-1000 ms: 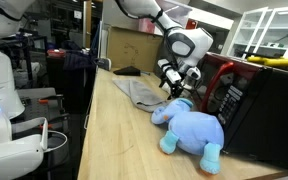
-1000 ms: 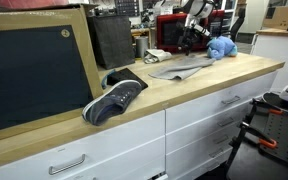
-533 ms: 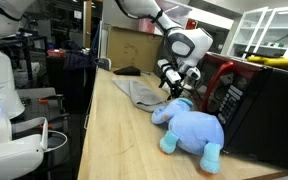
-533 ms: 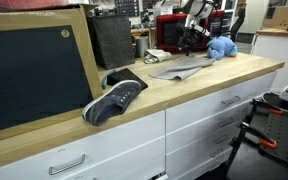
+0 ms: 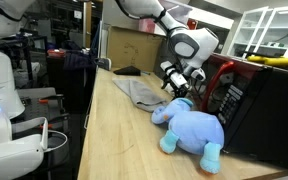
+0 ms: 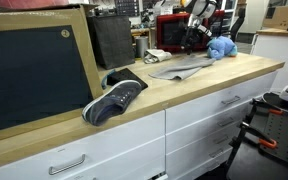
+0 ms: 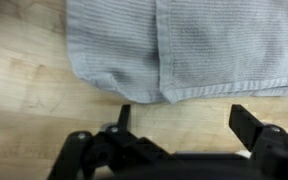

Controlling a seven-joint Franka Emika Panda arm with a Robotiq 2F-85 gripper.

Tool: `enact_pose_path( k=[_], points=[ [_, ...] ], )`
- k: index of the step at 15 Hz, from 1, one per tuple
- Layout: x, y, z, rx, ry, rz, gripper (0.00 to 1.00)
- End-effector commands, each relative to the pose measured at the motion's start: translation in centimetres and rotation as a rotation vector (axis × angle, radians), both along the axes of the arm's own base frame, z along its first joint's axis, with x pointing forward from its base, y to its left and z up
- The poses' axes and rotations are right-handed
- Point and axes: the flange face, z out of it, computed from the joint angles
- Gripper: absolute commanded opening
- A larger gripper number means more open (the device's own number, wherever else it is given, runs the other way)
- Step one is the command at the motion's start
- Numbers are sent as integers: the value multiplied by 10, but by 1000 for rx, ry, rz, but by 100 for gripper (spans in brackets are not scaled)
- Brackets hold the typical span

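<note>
The gripper (image 5: 177, 86) hangs with its jaws spread wide and nothing between them, just over the near end of a grey towel (image 5: 139, 92) that lies flat on the wooden countertop (image 5: 119, 140). In the wrist view the towel (image 7: 184, 45) fills the top of the picture. Its hemmed edge runs across just ahead of the two black fingers (image 7: 246, 118), which stand apart from it over bare wood, and a fold line runs down the towel to that hem.

A blue plush elephant (image 5: 194, 128) lies just beside the towel's end, close under the gripper. A black and red microwave (image 5: 246, 100) stands close behind both and closes off that side. The open room lies on the other side, where bare wood runs to the counter's front edge.

In an exterior view the gripper (image 6: 191, 42) is small at the far end of the countertop (image 6: 199, 88), with the towel (image 6: 179, 68) and the elephant (image 6: 221, 47) under it. This view also shows a dark sneaker (image 6: 114, 100) well apart from the towel, beside a large cardboard box with a dark panel, and white drawers (image 6: 209, 115) below the front edge. The wrist view alone shows the hem and the gap to the fingers.
</note>
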Motion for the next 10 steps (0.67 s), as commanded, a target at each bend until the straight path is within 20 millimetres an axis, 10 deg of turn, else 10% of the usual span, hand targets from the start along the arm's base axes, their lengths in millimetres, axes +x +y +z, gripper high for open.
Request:
enact_pose_path(
  k=[1, 10],
  points=[
    [-3, -18, 3, 23, -18, 59, 100],
    [-9, -13, 4, 52, -86, 205, 100]
  ],
)
